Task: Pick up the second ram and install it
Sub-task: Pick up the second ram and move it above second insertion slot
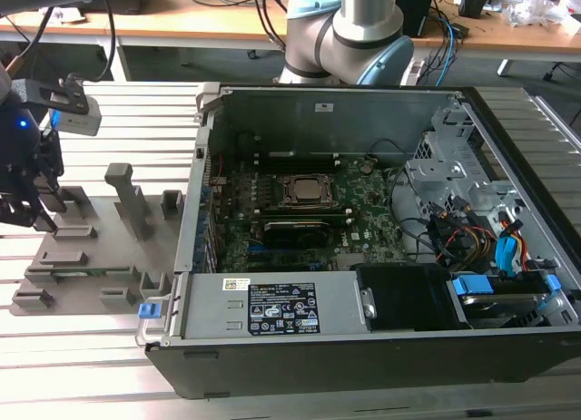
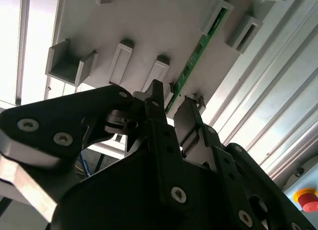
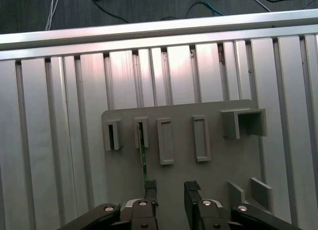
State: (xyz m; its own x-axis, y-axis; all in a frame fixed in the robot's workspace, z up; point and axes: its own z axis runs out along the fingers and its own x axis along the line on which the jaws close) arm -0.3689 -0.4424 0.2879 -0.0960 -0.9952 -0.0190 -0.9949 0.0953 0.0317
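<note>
Alu slat table (image 3: 49,140), grey fixture (image 1: 109,257) at exterior view's 9 o'clock; gripper (image 3: 171,185) hovering over it, jaws apart, gripping nothing, second ram (image 2: 201,48) sat in slot.

Matt plastic tray (image 3: 183,140), ribbed shiny metal table (image 3: 49,140), matt black gripper (image 3: 171,190)

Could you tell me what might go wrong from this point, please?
In the first wrist view the open gripper has one finger nearly in line with the second ram, not straddling it; descending could strike its edge. The stick stands in narrow slots of the grey holder; a tilted lift might bind.
</note>
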